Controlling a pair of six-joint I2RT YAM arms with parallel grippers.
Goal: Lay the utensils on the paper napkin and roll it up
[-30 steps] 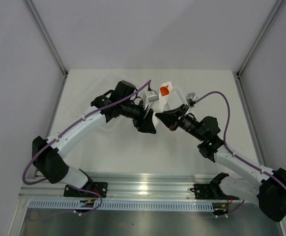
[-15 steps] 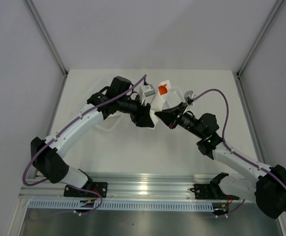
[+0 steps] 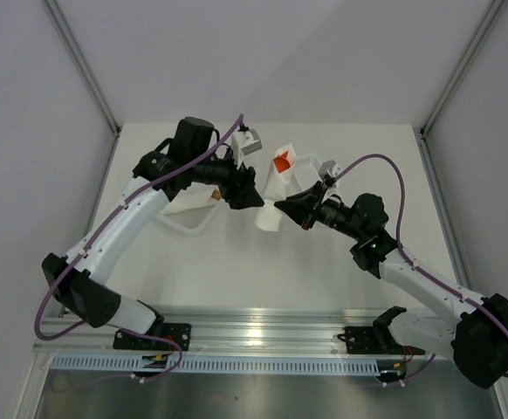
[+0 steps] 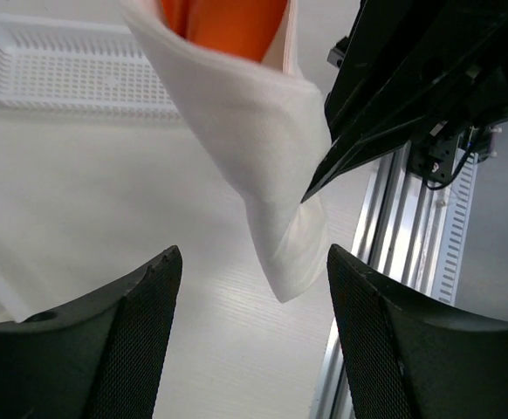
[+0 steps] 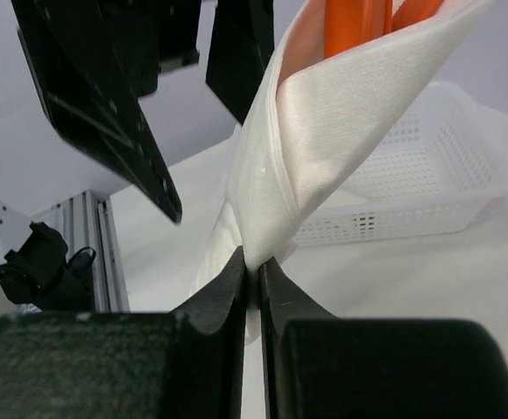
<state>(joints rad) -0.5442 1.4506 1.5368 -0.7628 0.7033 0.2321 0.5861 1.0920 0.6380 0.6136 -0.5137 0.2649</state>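
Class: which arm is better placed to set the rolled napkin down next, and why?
Right. The right fingers pinch the paper napkin with the utensils inside; the left fingers stand open, apart from it.

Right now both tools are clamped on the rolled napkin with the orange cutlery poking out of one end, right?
Not quite. Only the right tool is clamped on the rolled napkin, with the orange cutlery poking out of one end; the left tool stands open, not gripping it. The left wrist view shows this.
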